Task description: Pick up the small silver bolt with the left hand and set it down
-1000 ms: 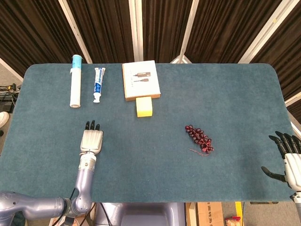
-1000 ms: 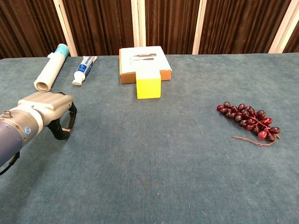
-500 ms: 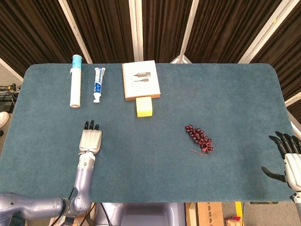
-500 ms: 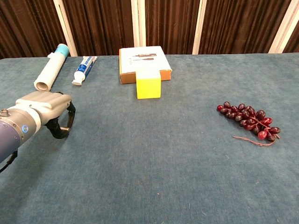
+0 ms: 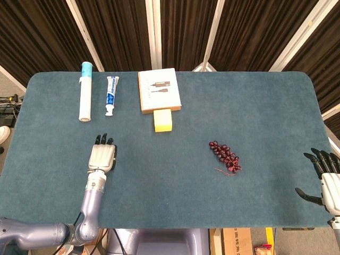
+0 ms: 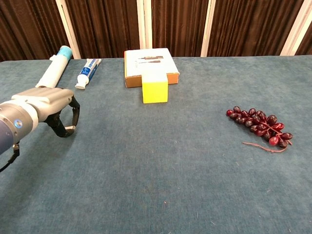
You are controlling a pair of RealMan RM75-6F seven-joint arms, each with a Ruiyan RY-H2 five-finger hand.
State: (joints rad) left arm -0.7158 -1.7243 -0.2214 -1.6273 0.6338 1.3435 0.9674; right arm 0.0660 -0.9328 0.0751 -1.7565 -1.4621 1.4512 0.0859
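Bolt cannot be made out in either view. Left hand (image 5: 102, 157) hovers near the table's (image 5: 212, 202) front-left, fingers (image 6: 68, 124) curled downward; whether they hold anything is unclear. Right hand (image 5: 326, 178) at the right edge, fingers spread.

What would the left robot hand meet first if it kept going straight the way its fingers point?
Either the white tube or the toothpaste. The left robot hand points toward the far edge, and that tube and the toothpaste lie ahead. Which comes first is hard to tell; bare cloth lies between.
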